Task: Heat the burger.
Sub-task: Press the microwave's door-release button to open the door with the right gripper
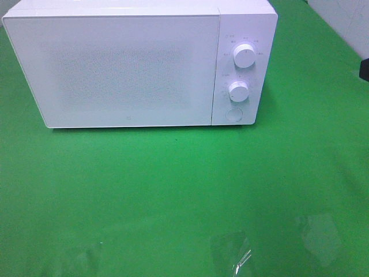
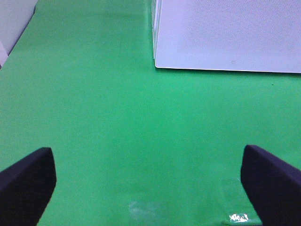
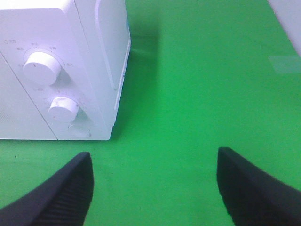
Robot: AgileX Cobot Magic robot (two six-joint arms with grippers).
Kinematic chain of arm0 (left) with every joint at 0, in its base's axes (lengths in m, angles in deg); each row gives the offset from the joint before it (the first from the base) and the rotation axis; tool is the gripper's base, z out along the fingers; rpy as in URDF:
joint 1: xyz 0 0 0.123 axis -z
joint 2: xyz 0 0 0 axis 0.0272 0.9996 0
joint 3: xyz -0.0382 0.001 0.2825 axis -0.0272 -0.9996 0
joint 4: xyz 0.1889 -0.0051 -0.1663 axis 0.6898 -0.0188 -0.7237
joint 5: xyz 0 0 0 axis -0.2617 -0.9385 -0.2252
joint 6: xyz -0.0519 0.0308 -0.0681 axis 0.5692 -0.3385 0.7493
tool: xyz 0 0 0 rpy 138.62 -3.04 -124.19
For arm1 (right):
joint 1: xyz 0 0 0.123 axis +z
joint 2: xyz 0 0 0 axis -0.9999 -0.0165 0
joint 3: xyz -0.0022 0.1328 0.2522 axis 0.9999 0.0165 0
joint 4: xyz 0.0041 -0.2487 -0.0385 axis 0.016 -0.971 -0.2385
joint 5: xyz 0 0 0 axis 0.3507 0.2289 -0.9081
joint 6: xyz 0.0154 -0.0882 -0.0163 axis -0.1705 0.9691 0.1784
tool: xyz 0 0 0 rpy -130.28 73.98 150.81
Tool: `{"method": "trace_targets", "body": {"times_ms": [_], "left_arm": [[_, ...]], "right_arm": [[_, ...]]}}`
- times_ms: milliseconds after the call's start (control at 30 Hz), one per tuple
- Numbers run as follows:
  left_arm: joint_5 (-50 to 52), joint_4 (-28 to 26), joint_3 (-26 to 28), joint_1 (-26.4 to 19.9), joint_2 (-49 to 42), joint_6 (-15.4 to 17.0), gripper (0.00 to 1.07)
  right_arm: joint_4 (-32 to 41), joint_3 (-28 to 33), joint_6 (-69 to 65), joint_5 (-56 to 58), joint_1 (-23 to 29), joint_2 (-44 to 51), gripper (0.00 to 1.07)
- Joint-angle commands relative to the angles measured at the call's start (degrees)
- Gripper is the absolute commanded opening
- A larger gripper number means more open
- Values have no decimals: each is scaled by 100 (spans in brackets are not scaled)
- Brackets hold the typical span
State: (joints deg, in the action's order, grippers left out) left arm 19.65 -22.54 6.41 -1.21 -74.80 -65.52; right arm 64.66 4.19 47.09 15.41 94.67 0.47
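The boxy white microwave (image 1: 130,66) stands door-shut on the green table (image 1: 173,190); no burger shows, so progress is unclear; left claw (image 2: 146,162) and right claw (image 3: 155,162) both spread apart, empty.

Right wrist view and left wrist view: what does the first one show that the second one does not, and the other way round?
Only the right wrist view: on the microwave, the upper knob, the lower knob, the round button and the side wall.
Only the left wrist view: nothing more.
Both: the microwave, part of its door, the green cloth, a clear patch, and an open, empty claw, the right claw or the left claw. Neither shows the burger.
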Motion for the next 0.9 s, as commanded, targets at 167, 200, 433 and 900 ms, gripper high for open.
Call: {"method": "trace_targets", "body": {"times_ms": [167,200,433,900], "left_arm": [[74,-11,6,-11,-80,0,101],[74,-11,6,-11,-80,0,101],[74,-11,6,-11,-80,0,101],[74,-11,6,-11,-80,0,101]], "right_arm": [[-29,-40,-34,-842,-11,-458,71],[-80,0,-86,-1146,-11,-613,71],[-138,516,-229,-2865,-11,-1112,71],[458,900,-69,-3650,315,-1599,71]]}}
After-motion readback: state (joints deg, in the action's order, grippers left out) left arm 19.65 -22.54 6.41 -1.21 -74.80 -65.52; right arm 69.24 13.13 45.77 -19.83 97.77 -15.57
